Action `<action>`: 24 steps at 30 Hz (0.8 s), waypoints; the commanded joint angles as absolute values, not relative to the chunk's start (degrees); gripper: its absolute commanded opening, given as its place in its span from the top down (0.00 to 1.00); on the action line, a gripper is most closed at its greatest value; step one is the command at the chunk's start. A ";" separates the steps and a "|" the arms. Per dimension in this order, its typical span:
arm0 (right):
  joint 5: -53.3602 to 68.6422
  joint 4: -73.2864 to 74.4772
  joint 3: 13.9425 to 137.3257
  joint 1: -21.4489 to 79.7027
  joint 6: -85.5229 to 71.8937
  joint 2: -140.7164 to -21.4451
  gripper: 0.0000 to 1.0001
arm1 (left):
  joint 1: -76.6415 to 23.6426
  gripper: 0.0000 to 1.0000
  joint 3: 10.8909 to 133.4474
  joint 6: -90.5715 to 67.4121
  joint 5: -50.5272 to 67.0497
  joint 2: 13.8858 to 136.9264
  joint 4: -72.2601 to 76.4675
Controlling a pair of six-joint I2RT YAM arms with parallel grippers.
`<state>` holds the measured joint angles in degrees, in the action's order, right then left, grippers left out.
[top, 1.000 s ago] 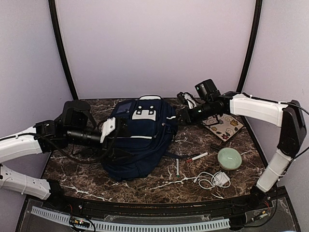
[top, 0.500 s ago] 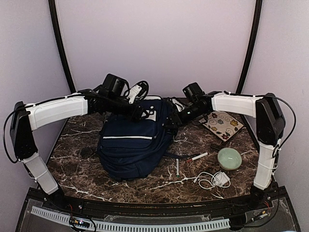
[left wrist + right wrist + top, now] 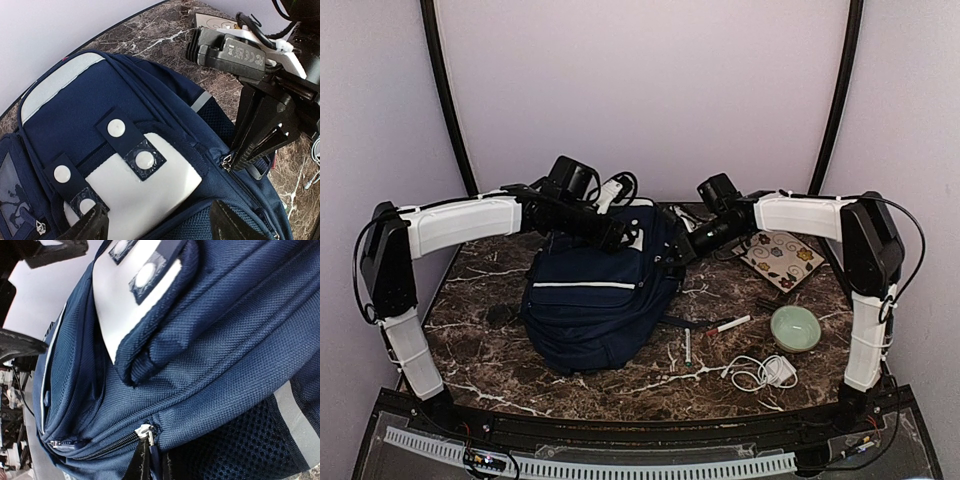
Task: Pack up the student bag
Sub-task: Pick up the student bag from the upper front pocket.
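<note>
The right gripper [image 3: 231,162] is clenched, its two black fingers pressed together on the small silver zipper pull [image 3: 146,431] at the upper right side of the large navy-blue fabric backpack with white trim [image 3: 590,300]; the right wrist view shows the metal slider just above the fingertips, at the end of a closed run of zip, with dark mesh fabric beside it. The left gripper [image 3: 159,212] is released, its jaws standing wide apart and holding nothing; it hangs over the top of the backpack, above the white rectangular patch with round snap studs [image 3: 135,195]; whether its fingertips touch the fabric I cannot tell.

The backpack lies front side up on the dark brown marble-patterned table [image 3: 720,290], left of the middle, its top end towards the far wall and its base towards the arms; a white stripe runs across its front pocket.

To the right of the backpack, apart from it, lie a slim white marker with a red end [image 3: 728,325] and a thin grey pen [image 3: 687,346]; further right stands a pale green round bowl [image 3: 795,327], with a coiled white cable and plug [image 3: 752,372] just in front of it; a flat cream card with coloured floral shapes [image 3: 785,260] lies near the far right corner.
</note>
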<state>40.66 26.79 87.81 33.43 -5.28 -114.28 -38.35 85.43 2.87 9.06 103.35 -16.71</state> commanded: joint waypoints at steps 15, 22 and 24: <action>36.31 32.63 96.03 36.26 -3.67 -114.80 0.79 | -37.60 0.28 83.51 5.58 8.63 102.96 -15.82; 35.98 36.07 97.43 36.42 -2.05 -112.79 0.82 | -37.45 0.28 82.67 6.31 7.84 102.63 -15.65; 35.95 36.58 97.22 36.52 -1.92 -111.99 0.87 | -37.44 0.28 82.41 6.33 7.74 102.78 -15.50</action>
<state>34.41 35.77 95.07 35.57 -3.55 -114.34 -37.78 83.83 5.41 8.54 103.94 -15.99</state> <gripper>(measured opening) 0.159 0.723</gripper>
